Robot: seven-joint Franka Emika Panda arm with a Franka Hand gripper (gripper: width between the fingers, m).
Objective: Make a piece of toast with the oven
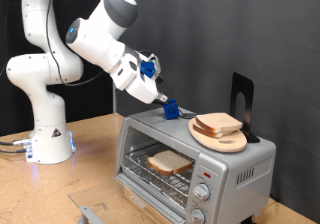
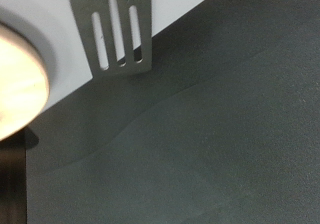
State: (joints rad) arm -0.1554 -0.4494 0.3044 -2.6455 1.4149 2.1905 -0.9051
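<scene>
Robot arm: a white Franka arm (image 1: 95,39) was seen reaching from its base, at the exterior view's left of the oven, towards the oven's top.

Oven: a small silver countertop toaster oven (image 1: 195,159) with two round knobs stood on the wooden table (image 1: 90,134); its glass door appeared to be let down, the wire rack exposed.

Plate: a round wooden plate (image 1: 222,139) was set on the oven's roof, bearing a stack of pale bread slices (image 1: 218,124).

Spatula: a dark slotted spatula (image 1: 241,94) was at the oven's roof, beside the plate; in the wrist view a slotted blade (image 2: 117,34) was shown close up.

Toast: the piece of toast (image 1: 170,163), a squarish pale slice with light-brown crust, lay flat on the rack inside the oven.

Gripper: the blue-fingered gripper (image 1: 170,110) was held just over the oven's roof, beside the plate; whether its fingers were apart or together could not be told.

Key relation: the toast lay below the gripper, under the oven's roof and slightly towards the oven's front.
</scene>
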